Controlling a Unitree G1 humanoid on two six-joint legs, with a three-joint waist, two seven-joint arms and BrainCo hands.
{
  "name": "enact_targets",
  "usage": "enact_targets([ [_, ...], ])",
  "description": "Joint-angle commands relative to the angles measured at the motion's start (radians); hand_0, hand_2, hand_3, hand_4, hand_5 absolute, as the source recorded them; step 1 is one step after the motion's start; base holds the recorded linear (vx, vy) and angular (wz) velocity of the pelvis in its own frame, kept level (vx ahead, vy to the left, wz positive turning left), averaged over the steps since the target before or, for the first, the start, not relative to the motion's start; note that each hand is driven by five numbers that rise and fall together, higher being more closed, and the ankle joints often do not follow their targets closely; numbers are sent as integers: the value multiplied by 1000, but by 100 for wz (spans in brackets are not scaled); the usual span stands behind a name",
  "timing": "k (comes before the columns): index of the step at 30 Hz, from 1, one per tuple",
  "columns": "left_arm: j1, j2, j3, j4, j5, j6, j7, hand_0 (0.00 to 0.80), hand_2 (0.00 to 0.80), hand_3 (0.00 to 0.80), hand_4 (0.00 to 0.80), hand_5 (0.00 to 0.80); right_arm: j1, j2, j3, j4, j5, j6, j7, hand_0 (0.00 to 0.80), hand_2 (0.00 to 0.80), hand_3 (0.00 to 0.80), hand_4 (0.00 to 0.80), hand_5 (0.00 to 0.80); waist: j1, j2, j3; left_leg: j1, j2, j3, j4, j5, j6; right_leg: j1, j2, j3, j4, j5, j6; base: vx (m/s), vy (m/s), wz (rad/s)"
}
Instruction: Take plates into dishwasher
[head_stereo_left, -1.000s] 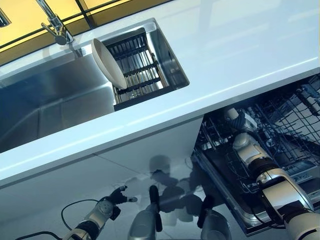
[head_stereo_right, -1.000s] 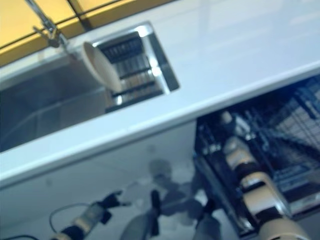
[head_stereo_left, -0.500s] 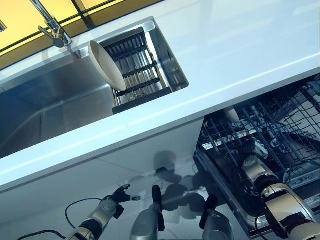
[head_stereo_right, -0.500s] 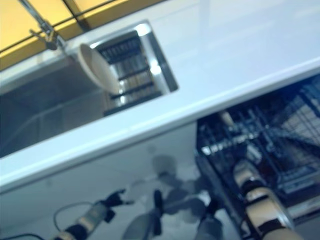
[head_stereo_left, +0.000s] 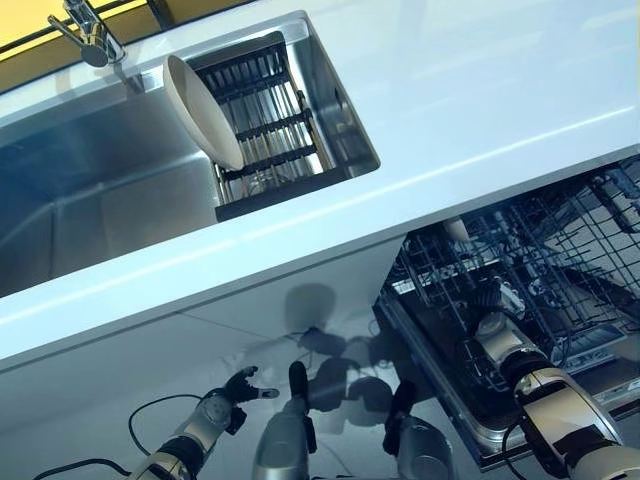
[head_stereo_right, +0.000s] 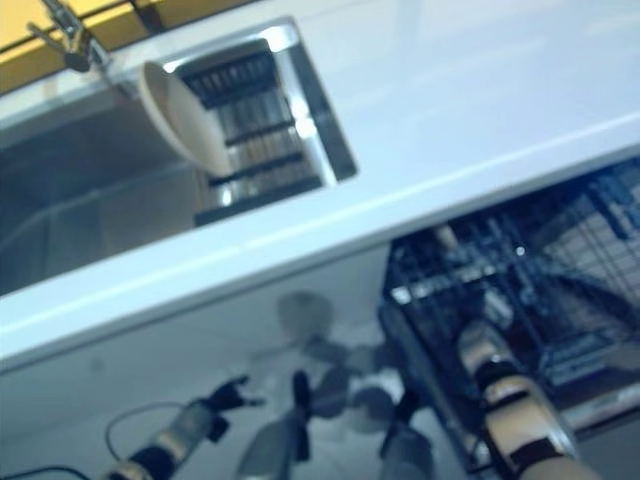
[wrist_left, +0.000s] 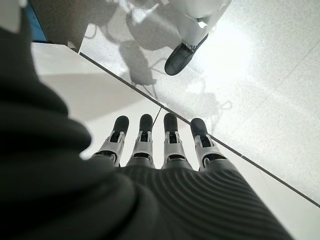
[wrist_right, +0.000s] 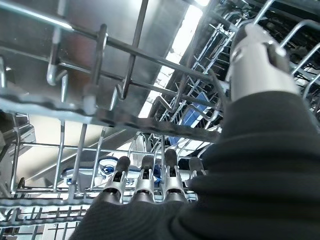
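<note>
You have a white countertop with a steel sink set in; its black drying rack carries one cream plate, standing tilted on edge.

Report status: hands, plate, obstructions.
Left robot hand open, empty, hanging by the floor. Right robot hand open, empty, inside dishwasher rack. Plate standing in sink rack. Nothing blocking.

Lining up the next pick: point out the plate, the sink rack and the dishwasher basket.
plate (head_stereo_left: 203, 109): left eye view, middle of its pale back.
sink rack (head_stereo_left: 275, 125): left eye view, a dark crossbar.
dishwasher basket (head_stereo_left: 560, 240): left eye view, its wire grid.
</note>
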Motion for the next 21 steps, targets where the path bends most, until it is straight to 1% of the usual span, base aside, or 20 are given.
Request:
enact_targets([
  [1,-29,36,0,-6,-3,6,14,0,0,0,0,0,-2,-31,13,-128,33,-22,-54,0,0,0,0,0,26,-37,2,-24,-15,18,-3,-29,-2,8,-13,17,138,-128,7,33,13,-1],
  [2,-25,37,7,-12,1,11,12,0,0,0,0,0,5,-35,11,-177,43,-12,-62,0,0,0,0,0,23,-42,1,-21,-14,19,-3,-30,-3,14,-11,19,131,-126,8,30,16,-4],
  [4,-18,40,14,-20,3,17,11,0,0,0,0,0,19,-40,5,-230,58,-15,-75,0,0,0,0,0,18,-48,-1,-19,-11,23,-3,-31,-3,20,-8,21,122,-122,9,35,15,-5],
  [5,-2,42,28,-31,7,25,12,0,0,0,0,0,51,-48,-5,-324,58,-21,-95,0,0,0,0,0,8,-59,-6,-12,-6,30,-2,-32,-5,31,-3,27,108,-117,11,61,15,-7],
  [6,7,42,37,-32,12,26,11,0,0,0,0,0,75,-53,-16,-369,62,-25,-105,0,0,0,0,0,4,-66,-10,-9,-4,34,-1,-33,-5,39,0,30,99,-113,13,65,15,-7],
  [7,11,42,40,-32,16,25,10,0,0,0,0,0,84,-54,-21,-380,62,-41,-116,0,0,0,0,0,2,-68,-12,-8,-3,36,-1,-34,-5,41,1,31,96,-112,13,79,16,-10],
  [8,33,37,56,-39,29,30,14,0,0,0,0,0,136,-61,-60,-458,51,-70,-130,0,0,0,0,0,-8,-81,-21,1,1,44,-1,-38,-3,53,7,40,79,-106,16,69,18,-7],
  [9,39,36,59,-42,33,32,15,0,0,0,0,0,151,-62,-72,-479,49,-81,-138,0,0,0,0,0,-10,-85,-24,4,2,47,-1,-40,-2,57,8,42,74,-105,17,93,27,-6],
  [11,66,29,79,-56,51,40,14,0,0,0,0,0,221,-71,-132,-590,31,-127,-158,0,0,0,0,0,-23,-97,-37,17,5,59,1,-48,1,75,12,50,55,-98,23,87,41,-8],
  [16,102,12,110,-52,81,41,12,0,0,0,0,0,310,-71,-219,-759,-5,-221,-199,0,0,0,0,0,-42,-114,-64,42,9,83,2,-64,8,102,12,64,28,-92,32,70,56,-15],
  [18,104,6,117,-39,84,39,15,0,0,0,0,0,322,-74,-238,-807,-5,-244,-203,0,0,0,0,0,-47,-120,-75,51,10,93,0,-69,9,111,12,68,19,-90,37,43,47,-15],
  [20,105,3,119,-34,85,36,17,0,0,0,0,0,328,-76,-244,-827,0,-249,-200,0,0,0,0,0,-49,-122,-78,54,10,96,-1,-71,10,114,12,69,16,-89,38,24,33,-12],
  [21,110,-2,126,-28,86,34,22,0,0,0,0,0,346,-85,-266,-884,27,-261,-181,0,0,0,0,0,-54,-128,-87,59,10,104,-3,-75,10,122,12,74,4,-86,42,20,34,-4],
])
